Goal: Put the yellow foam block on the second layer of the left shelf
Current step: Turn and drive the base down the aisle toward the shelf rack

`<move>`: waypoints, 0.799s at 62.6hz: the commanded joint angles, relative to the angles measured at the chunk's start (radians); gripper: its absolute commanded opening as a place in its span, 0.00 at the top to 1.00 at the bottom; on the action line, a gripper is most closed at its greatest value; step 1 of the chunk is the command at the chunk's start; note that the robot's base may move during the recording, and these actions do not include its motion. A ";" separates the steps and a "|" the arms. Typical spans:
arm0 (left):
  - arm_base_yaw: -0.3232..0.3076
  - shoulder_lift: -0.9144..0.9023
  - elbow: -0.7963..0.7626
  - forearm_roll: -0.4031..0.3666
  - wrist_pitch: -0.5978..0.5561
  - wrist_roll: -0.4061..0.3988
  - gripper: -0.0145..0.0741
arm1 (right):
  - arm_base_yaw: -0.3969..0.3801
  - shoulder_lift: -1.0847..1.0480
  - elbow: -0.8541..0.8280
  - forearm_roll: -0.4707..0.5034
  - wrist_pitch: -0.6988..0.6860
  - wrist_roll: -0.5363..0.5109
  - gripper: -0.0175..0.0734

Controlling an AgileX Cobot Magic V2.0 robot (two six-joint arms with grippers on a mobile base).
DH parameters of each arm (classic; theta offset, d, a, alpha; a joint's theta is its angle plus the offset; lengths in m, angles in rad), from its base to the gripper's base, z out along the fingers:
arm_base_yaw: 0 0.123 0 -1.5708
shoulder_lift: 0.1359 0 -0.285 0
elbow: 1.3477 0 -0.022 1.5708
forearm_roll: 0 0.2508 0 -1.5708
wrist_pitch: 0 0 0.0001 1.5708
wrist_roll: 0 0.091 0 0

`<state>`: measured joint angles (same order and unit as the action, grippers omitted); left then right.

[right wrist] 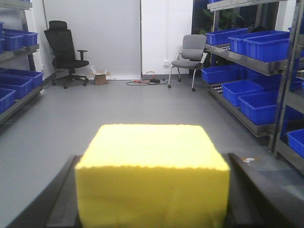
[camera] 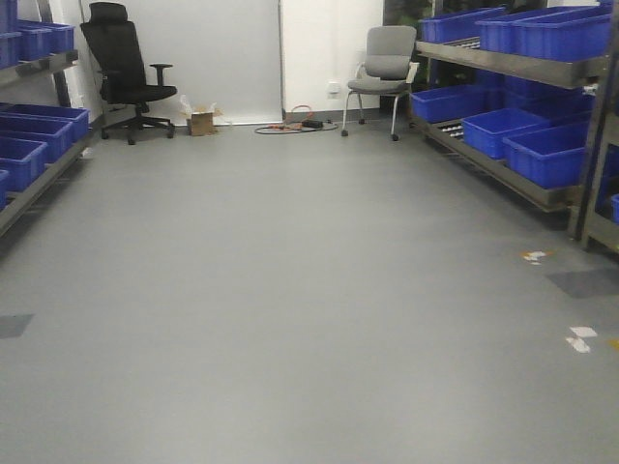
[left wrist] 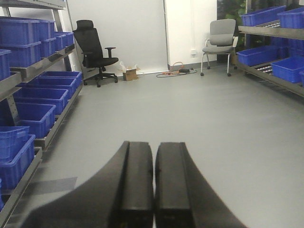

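Observation:
The yellow foam block [right wrist: 152, 171] fills the lower middle of the right wrist view, held between the two black fingers of my right gripper [right wrist: 152, 190], which is shut on it. My left gripper [left wrist: 153, 183] shows in the left wrist view with its two black fingers pressed together and nothing between them. The left shelf [left wrist: 35, 69] with several blue bins stands at the left of the left wrist view, and it also shows in the front view [camera: 44, 164]. Neither gripper shows in the front view.
A right shelf [camera: 522, 68] holds several blue bins. A black office chair [camera: 126, 72] and a grey chair [camera: 382, 68] stand at the far wall, with a small cardboard box [camera: 201, 122] and cables [camera: 295, 124] between them. Grey floor [camera: 290, 290] lies between the shelves.

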<state>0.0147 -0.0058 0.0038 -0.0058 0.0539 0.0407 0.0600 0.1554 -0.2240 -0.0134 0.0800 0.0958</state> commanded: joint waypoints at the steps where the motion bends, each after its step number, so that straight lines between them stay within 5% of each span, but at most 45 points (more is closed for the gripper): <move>1: 0.001 -0.020 0.024 -0.005 -0.083 -0.004 0.70 | -0.006 0.009 -0.030 0.001 -0.092 -0.006 0.31; 50: 0.001 -0.020 0.024 -0.005 -0.083 -0.004 0.70 | -0.006 0.009 -0.030 0.001 -0.092 -0.006 0.31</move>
<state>0.0147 -0.0058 0.0038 -0.0058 0.0539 0.0407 0.0600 0.1554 -0.2240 -0.0134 0.0800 0.0958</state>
